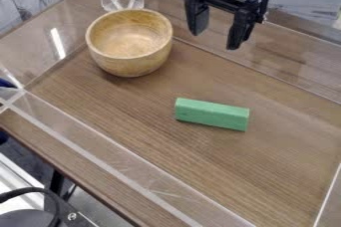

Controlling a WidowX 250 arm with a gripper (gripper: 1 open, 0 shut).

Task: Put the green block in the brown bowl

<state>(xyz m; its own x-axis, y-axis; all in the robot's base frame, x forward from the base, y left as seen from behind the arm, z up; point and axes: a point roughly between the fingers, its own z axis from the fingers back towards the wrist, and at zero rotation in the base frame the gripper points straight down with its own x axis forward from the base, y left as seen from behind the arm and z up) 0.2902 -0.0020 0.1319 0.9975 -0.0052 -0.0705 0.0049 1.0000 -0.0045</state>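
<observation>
The green block [212, 113], a mint-green bar, lies flat on the wooden tabletop right of centre, its long side running left to right. The brown bowl [130, 42], round and light wood with a thick rim, stands upright at the back left with nothing visible inside. My gripper [217, 29] hangs at the back, above the table, to the right of the bowl and beyond the block. Its black fingers [240, 32] point down and stand apart, with nothing between them.
Clear acrylic walls [80, 131] border the wooden table [120, 112] along the front left and right sides. A pale, pointed object [120, 0] sits just behind the bowl. Dark gear shows below the table's front corner.
</observation>
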